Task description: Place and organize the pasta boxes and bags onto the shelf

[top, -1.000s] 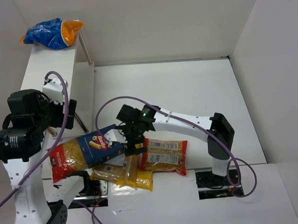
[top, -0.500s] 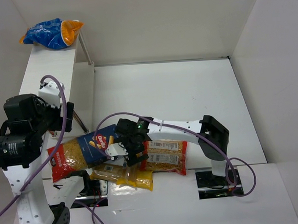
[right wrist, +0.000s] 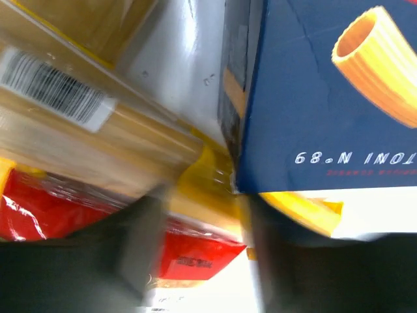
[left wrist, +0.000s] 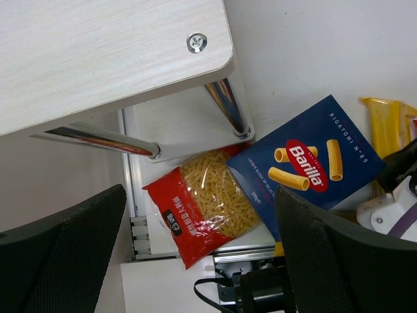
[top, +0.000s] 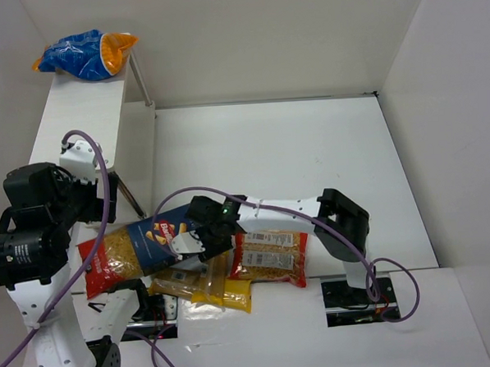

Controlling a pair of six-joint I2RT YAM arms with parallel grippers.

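Lying tilted on the worktop (top: 309,155) toward 7 o'clock of the overhead view, the blue pasta box (top: 160,237) overlaps a red-trimmed pack (top: 108,266) on its 8 o'clock side and two long yellow packs (top: 203,286) at its 5 o'clock. The right claw (top: 194,240) sits at the box's 3 o'clock edge. Its blurred fingers (right wrist: 140,248) straddle the end of a yellow pack, and I cannot tell whether they grip it. A second red-trimmed pack (top: 269,254) lies at 3 o'clock of that claw. The left claw (left wrist: 201,192) hangs spread wide beside the shelf (top: 81,118), holding nothing. The blue-and-orange pack (top: 86,54) rests on the shelf's 12 o'clock end.
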